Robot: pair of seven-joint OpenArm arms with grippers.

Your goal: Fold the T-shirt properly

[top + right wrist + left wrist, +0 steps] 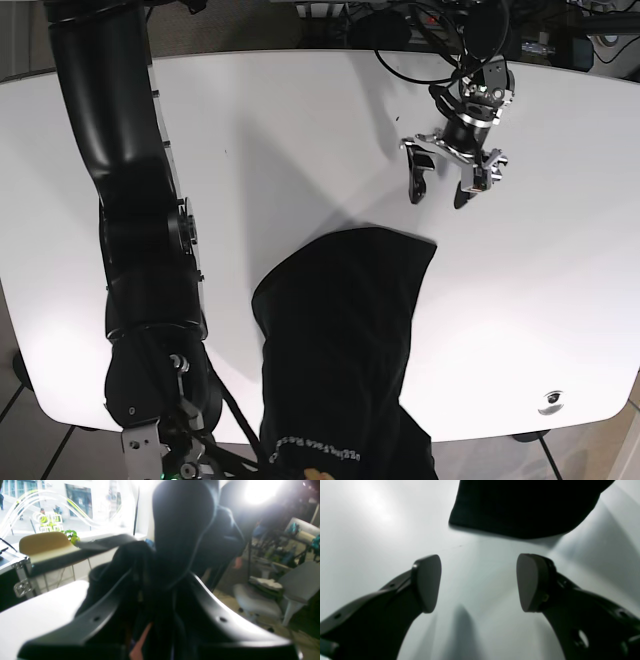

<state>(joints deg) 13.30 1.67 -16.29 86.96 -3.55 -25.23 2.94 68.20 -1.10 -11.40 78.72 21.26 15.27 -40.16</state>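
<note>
Clearly the left gripper [437, 190], jaws apart and empty, should come down onto the near corner of the black T-shirt [340, 340], which drapes over the table [300, 130] edge while the right gripper [160, 580] clamps its bunched cloth.

Left gripper [438, 194] jaws apart, right's closed.

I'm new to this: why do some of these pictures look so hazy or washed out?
Right wrist view: blurred, with a lamp flaring top right, dark T-shirt close up. Left wrist view: soft glare on the table, left pincer casting shadows. Base view: sharp, evenly lit.
</note>
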